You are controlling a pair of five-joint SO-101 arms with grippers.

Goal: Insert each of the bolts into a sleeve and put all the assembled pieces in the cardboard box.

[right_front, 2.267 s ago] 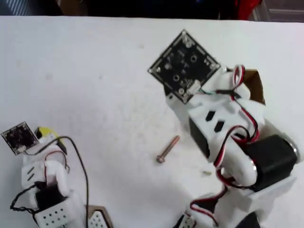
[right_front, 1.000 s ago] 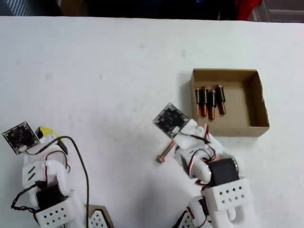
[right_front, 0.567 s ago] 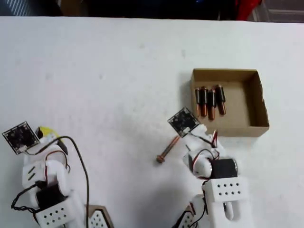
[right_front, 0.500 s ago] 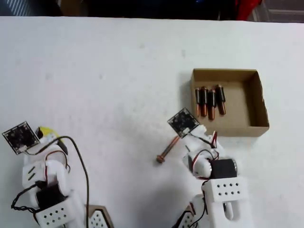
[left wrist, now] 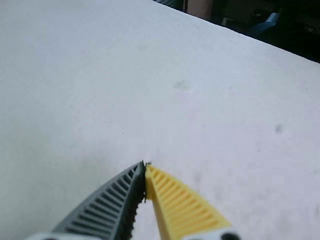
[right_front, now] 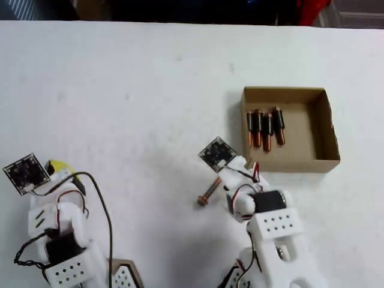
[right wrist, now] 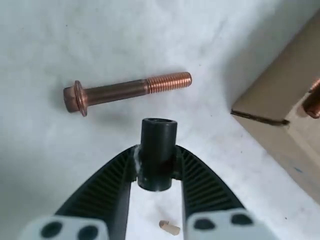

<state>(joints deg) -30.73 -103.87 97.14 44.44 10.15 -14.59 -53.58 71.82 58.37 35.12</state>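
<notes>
The white table (right_front: 120, 90) was wide and bare on its far and left parts, with a dark room behind its far edge. In the cardboard box (right_front: 285, 91) we counted four assembled pieces (right_front: 265, 129), lying side by side against its left wall. One bolt (right wrist: 125, 90) lay loose on the table, near the box but apart from it. The right gripper (right wrist: 157, 155) was closed around a black sleeve (right wrist: 159, 131) and held it just beside the bolt, with the open end of the sleeve towards the shaft. The left gripper (left wrist: 145, 172) had its two fingers pressed together with nothing between them, low over bare table, well apart from the bolt.

We judged that most of the task was done. What was left was to join this last bolt with the sleeve and to put the piece into the box.

For moving, there was free table on the bolt's left. On the other side the corner of the box stood near, so we think a swing in that direction needed care.
</notes>
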